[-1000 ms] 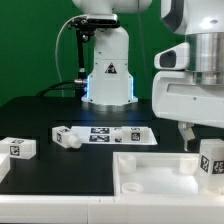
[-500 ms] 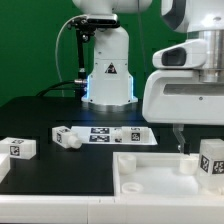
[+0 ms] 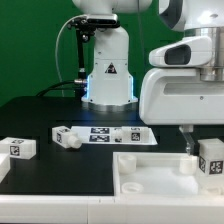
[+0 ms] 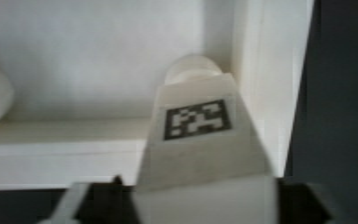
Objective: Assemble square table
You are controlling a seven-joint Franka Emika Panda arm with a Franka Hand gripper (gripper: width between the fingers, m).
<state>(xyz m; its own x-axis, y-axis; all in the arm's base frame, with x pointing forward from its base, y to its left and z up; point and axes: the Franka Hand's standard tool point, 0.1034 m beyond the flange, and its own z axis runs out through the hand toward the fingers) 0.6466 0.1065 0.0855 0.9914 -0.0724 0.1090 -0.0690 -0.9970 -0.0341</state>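
The white square tabletop (image 3: 150,178) lies rim up at the front of the black table. One white tagged leg (image 3: 212,160) stands upright at its right-hand corner in the exterior view. My gripper (image 3: 200,148) hangs over that leg. In the wrist view the leg (image 4: 202,125) fills the space between my gripper's (image 4: 202,203) dark fingers (image 4: 105,203), which are closing in on both of its sides. The tabletop's raised rim (image 4: 265,50) runs alongside the leg. Two more legs (image 3: 18,148) (image 3: 65,137) lie loose on the exterior view's left.
The marker board (image 3: 105,133) lies flat behind the tabletop, with another white piece (image 3: 133,136) at its right end. The robot's white base (image 3: 108,75) stands at the back. The black table's edge shows past the rim (image 4: 345,90).
The arm has shifted slightly toward the exterior view's left over the corner leg. The jaws have closed in slightly around the leg.
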